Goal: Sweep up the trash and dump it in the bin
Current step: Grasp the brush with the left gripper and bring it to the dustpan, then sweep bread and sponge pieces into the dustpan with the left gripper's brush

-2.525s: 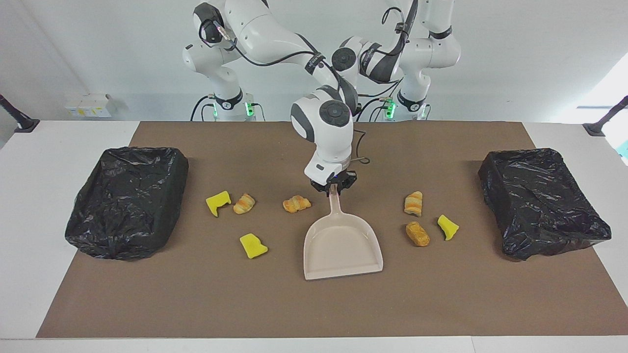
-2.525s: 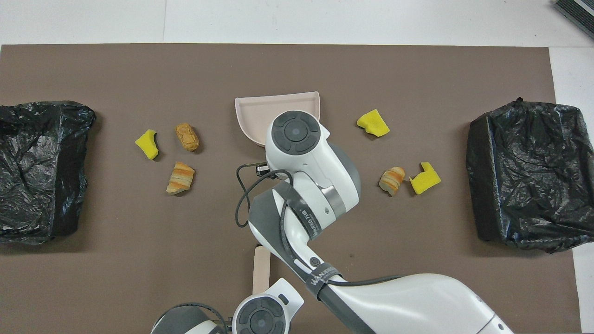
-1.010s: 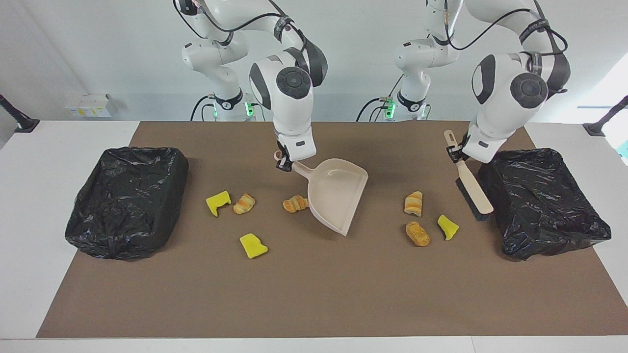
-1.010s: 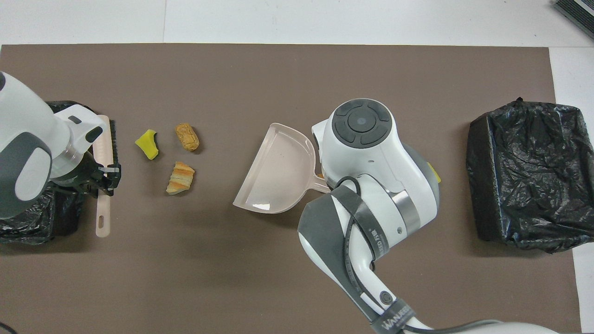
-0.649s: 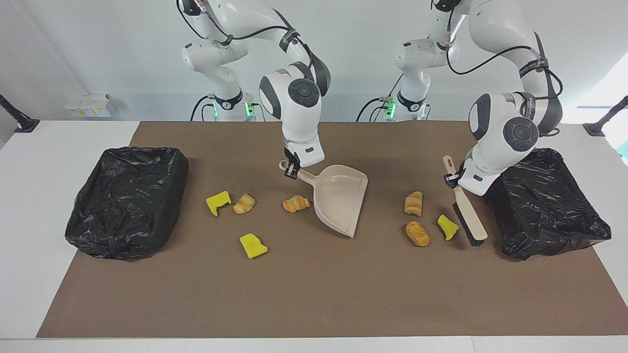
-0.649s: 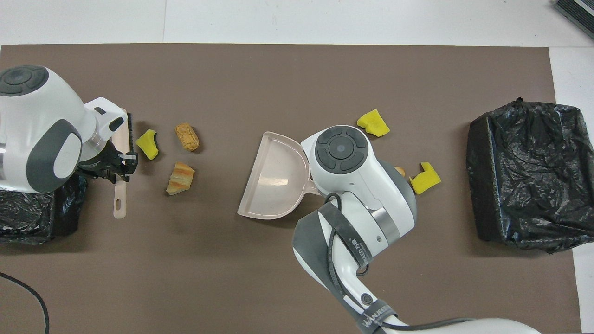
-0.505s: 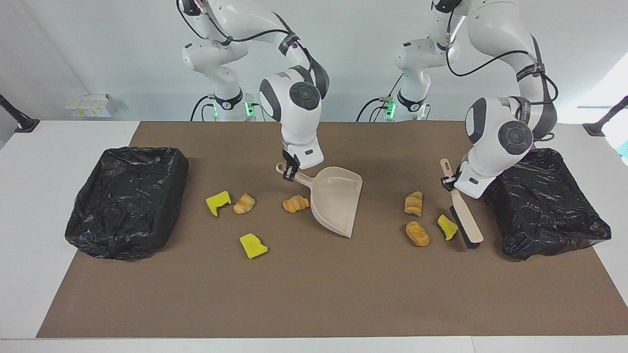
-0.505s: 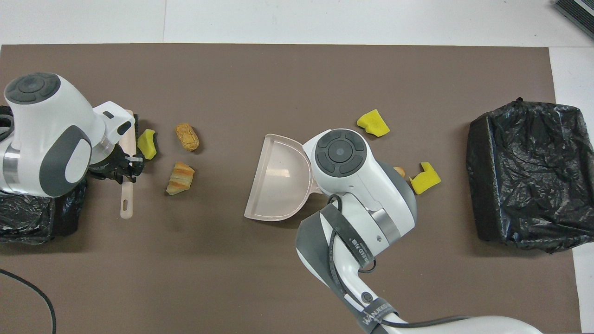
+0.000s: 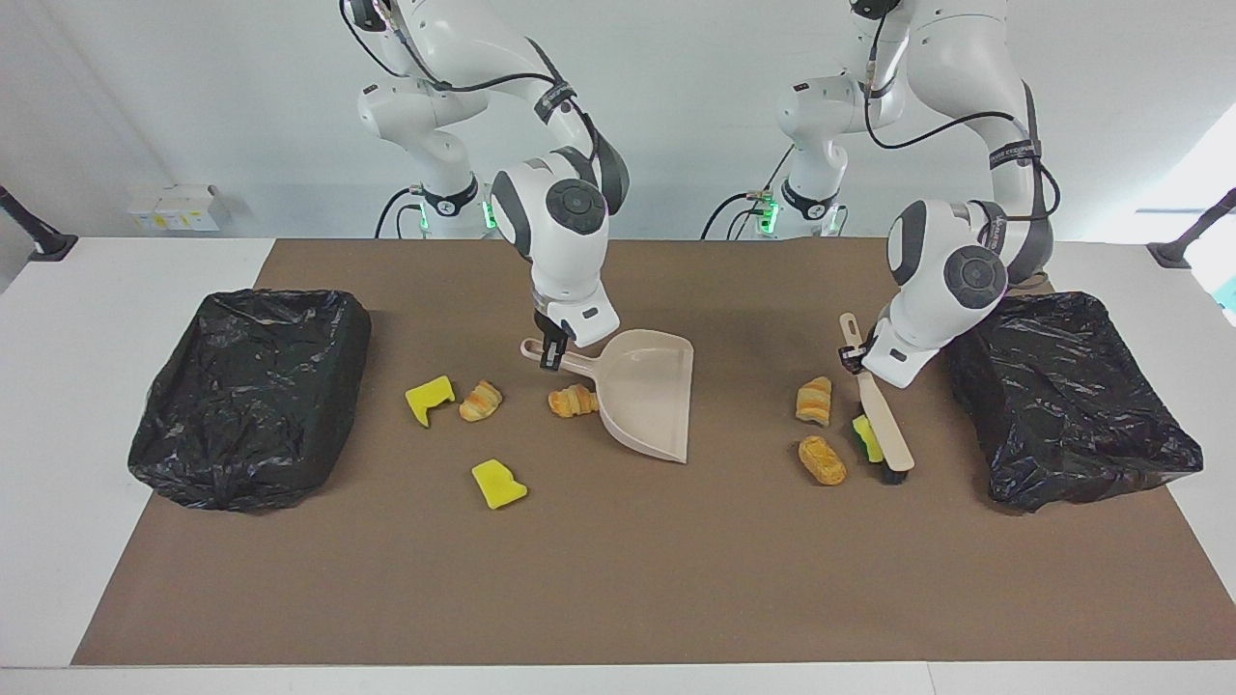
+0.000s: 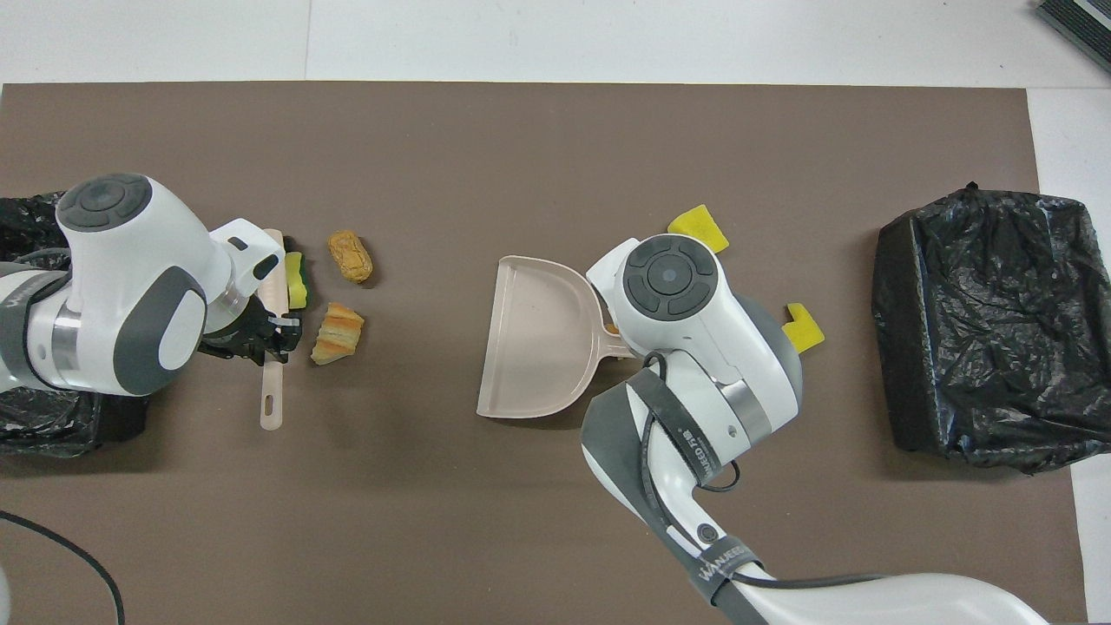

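the left pincer (image 9: pixel 854 355), pinching the brush (image 9: pixel 884 427), had just pushed it against a yellow chunk (image 9: pixel 865 436) and nudged it toward the two rolls (image 9: pixel 817 429), so sweeping had started; the right pincer (image 9: pixel 549 353), clamped on the dustpan (image 9: pixel 647 391) handle, had swung the pan beside a croissant (image 9: pixel 572 400). both bins (image 9: pixel 253 395) looked unfilled. the rest of the trash (image 9: pixel 462 426) lay loose on the counter (image 9: pixel 618 569). overhead, the right arm hid much of it

White wall (image 9: pixel 193 97), brown-matted table (image 9: pixel 58 386).
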Tool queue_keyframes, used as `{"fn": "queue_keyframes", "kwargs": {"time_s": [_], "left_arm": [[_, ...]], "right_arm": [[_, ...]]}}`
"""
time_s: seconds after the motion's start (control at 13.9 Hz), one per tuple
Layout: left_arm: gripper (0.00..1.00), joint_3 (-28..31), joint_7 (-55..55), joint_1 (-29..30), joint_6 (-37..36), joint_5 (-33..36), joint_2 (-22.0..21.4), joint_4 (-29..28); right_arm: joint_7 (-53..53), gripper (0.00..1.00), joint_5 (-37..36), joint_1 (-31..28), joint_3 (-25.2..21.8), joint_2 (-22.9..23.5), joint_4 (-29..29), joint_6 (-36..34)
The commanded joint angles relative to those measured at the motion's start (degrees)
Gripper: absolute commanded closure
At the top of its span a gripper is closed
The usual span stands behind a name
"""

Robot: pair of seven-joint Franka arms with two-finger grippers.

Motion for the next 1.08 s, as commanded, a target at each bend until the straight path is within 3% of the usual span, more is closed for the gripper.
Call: {"fn": "queue_keyframes", "kwargs": {"time_s": [0.0, 0.36, 0.87, 1.01], "left_arm": [[1.00, 0.51, -0.11, -3.39, 1.55, -3.53, -2.27, -2.95], [1.00, -0.19, -0.19, -9.10, 2.25, -9.76, -3.50, -4.36], [1.00, -13.53, -9.07, -9.55, 4.71, -15.04, -3.24, -3.48], [1.00, -14.60, -10.21, -9.55, 4.54, -18.02, -3.23, -2.26]], "right_arm": [[-1.39, 1.00, -1.36, -0.63, 0.48, -1.47, -1.94, 1.25], [-0.86, 1.00, -1.28, 0.07, 0.48, -0.76, -2.03, 2.75], [0.63, 1.00, -1.01, 0.95, 0.57, 0.29, -2.29, 4.33], [0.72, 1.00, -0.93, 0.95, 0.57, 0.29, -2.29, 4.33]]}}
